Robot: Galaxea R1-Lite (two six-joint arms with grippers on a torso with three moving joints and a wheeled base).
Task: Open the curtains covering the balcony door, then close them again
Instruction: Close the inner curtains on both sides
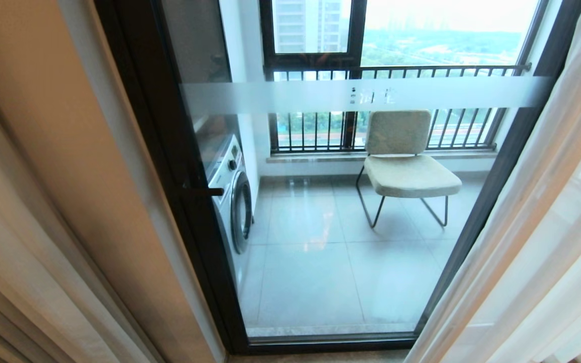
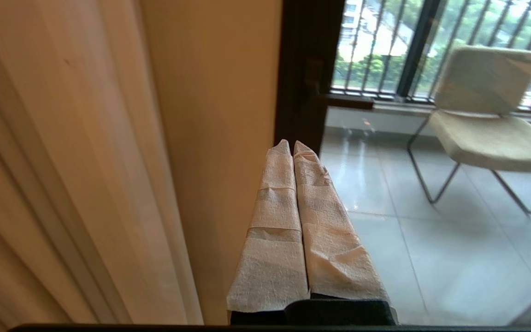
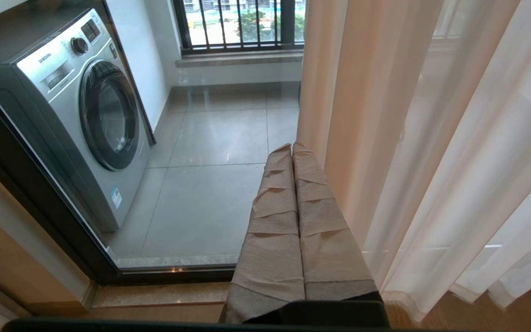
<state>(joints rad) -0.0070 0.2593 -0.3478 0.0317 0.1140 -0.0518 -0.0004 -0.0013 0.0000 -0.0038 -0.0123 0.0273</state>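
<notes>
The curtains stand drawn apart. A pleated cream-beige drape hangs at the left and a thin white see-through layer at the right. Between them the balcony door is uncovered: clear glass with a frosted strip in a black frame. Neither gripper shows in the head view. My left gripper is shut with nothing in it; its taped fingers point at the door frame, just right of the beige drape. My right gripper is shut and empty, beside the sheer curtain.
Behind the glass are a washing machine at the left, a padded chair on metal legs, and a railed window. A flat beige wall strip lies between the left drape and the door frame. A handle juts from the frame.
</notes>
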